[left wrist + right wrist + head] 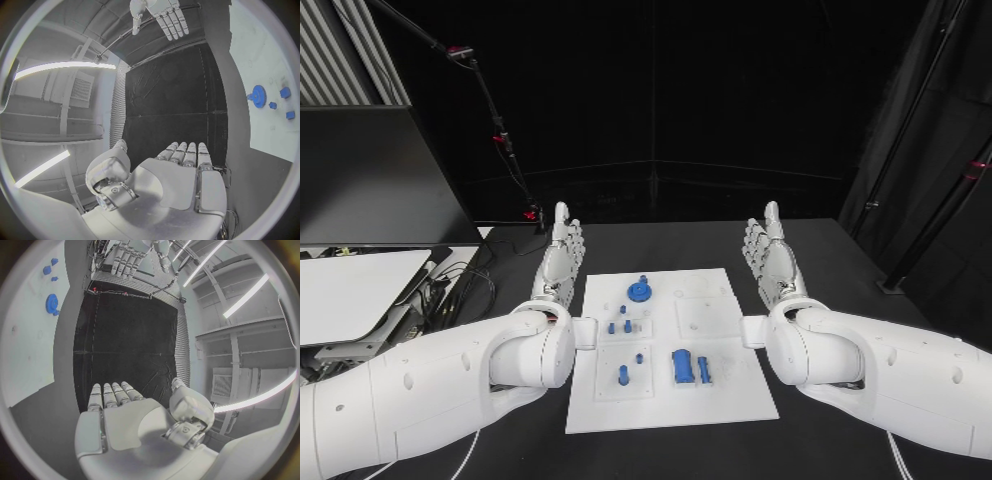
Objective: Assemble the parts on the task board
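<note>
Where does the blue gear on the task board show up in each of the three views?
Head view: the gear sits near the far edge of the board, left of its middle.
Left wrist view: the gear is on the white board, beside the black table.
Right wrist view: the gear is on the board.
Shared landmark: the small blue parts next to the gear.

dim black surroundings; ceiling light strips (59,67) glare; wrist views bend straight edges, all sharp.

Glossy white arms (430,385) end in white hands (560,250).
</note>
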### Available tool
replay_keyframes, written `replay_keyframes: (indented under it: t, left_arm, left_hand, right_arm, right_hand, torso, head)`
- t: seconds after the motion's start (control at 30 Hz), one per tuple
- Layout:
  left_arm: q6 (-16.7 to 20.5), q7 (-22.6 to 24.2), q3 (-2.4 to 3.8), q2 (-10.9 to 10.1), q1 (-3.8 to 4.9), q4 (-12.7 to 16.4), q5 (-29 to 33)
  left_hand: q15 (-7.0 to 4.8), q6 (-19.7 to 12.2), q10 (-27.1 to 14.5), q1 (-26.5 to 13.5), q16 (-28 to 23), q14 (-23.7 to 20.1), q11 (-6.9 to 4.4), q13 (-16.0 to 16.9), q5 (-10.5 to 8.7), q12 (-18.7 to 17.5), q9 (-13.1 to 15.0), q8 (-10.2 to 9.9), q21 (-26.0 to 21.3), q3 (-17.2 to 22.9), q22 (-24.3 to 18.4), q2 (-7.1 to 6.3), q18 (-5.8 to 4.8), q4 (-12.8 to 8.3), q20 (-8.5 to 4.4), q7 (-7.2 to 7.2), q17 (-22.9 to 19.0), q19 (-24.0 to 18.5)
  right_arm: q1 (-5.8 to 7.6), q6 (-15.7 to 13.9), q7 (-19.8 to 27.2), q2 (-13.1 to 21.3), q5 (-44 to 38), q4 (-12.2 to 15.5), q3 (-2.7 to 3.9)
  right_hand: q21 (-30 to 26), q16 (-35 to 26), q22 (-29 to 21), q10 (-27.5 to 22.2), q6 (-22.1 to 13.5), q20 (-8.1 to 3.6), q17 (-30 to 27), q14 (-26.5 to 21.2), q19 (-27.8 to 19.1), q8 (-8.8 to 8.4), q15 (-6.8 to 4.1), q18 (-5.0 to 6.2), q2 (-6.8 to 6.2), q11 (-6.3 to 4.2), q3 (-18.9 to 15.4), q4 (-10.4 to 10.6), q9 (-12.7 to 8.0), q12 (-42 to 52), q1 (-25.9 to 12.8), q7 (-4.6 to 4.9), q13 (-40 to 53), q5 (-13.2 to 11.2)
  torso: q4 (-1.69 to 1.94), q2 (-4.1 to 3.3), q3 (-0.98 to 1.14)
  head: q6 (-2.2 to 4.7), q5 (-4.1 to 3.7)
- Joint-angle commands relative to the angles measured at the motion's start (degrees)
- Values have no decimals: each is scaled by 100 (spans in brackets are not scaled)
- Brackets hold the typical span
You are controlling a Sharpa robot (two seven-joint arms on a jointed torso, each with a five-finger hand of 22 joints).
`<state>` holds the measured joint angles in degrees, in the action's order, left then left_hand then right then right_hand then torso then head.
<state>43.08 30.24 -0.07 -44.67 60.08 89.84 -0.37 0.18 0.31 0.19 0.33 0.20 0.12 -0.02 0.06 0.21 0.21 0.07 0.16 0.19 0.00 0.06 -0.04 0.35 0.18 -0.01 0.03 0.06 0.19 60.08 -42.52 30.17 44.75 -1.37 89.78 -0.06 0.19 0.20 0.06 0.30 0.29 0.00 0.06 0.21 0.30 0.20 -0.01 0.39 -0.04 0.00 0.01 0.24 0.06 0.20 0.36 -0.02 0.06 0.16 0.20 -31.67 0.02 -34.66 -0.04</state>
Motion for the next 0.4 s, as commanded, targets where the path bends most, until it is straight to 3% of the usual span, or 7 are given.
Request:
replay_keyframes:
  t: [0.03, 0.4]
  left_arm:
    - [104, -45, 7, -2, 8, 12, 37]
    - [104, -45, 7, -2, 8, 12, 37]
  left_hand:
    - [-18, -31, -19, -33, -20, -12, 2, -6, -21, -21, -7, -16, -19, 0, -6, 4, -35, -18, 1, -3, -6, -19]
    - [-18, -31, -19, -33, -20, -12, 2, -6, -21, -21, -7, -16, -19, 0, -6, 4, -35, -18, 1, -3, -6, -19]
  right_arm:
    - [8, -160, -38, -6, 137, 18, 6]
    - [8, -160, -38, -6, 137, 18, 6]
  right_hand:
    - [-19, -20, -6, -30, -29, 0, -6, -21, -30, -20, 1, -39, 4, 0, -1, -24, -6, -20, -36, 2, -6, -16]
    - [-19, -20, -6, -30, -29, 0, -6, -21, -30, -20, 1, -39, 4, 0, -1, -24, -6, -20, -36, 2, -6, -16]
  torso:
    - [-20, 49, -2]
    - [-20, 49, -2]
  head:
    - [28, 4]
    - [28, 4]
